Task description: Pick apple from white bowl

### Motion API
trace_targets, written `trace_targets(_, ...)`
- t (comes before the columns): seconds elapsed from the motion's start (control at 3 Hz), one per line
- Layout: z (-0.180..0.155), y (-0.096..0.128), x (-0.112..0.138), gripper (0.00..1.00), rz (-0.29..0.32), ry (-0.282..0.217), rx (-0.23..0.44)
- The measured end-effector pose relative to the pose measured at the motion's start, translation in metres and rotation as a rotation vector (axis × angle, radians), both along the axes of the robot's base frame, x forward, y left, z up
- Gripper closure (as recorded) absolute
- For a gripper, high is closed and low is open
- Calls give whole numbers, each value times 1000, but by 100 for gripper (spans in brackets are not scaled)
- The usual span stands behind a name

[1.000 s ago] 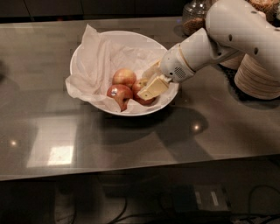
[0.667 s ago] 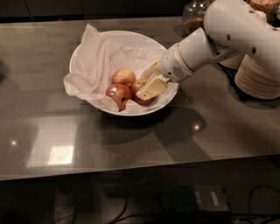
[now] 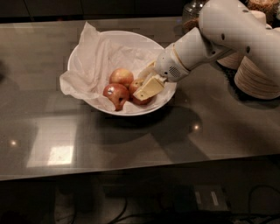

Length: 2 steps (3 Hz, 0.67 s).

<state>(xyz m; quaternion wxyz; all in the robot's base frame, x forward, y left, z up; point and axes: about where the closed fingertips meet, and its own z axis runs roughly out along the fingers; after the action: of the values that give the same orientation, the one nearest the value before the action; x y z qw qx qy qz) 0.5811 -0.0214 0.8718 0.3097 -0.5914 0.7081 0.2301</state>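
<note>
The white bowl (image 3: pixel 87 48), lined with crumpled white tissue paper, stands on the grey table. Three reddish apples lie in it: one at the back (image 3: pixel 121 76), one at the front left (image 3: pixel 113 93) and one on the right (image 3: pixel 136 87). My gripper (image 3: pixel 142 83) reaches down into the bowl from the right, right at the right apple, and partly covers it. The white arm (image 3: pixel 227 35) runs up to the right.
Stacks of beige paper bowls (image 3: pixel 258 76) stand at the right, behind the arm. A glass jar (image 3: pixel 192 13) stands at the back. The table's front edge (image 3: pixel 131 173) runs along the bottom, with cables on the floor below.
The bowl with its apples and the gripper have shifted very slightly to the left. Otherwise nothing has visibly changed.
</note>
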Motion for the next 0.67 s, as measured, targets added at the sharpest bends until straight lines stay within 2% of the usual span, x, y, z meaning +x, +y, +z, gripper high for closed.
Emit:
trace_targets(0.33,-4,4,1,13,3,3,-7)
trace_targets(0.67,-27,11,2,11,9,21,-38)
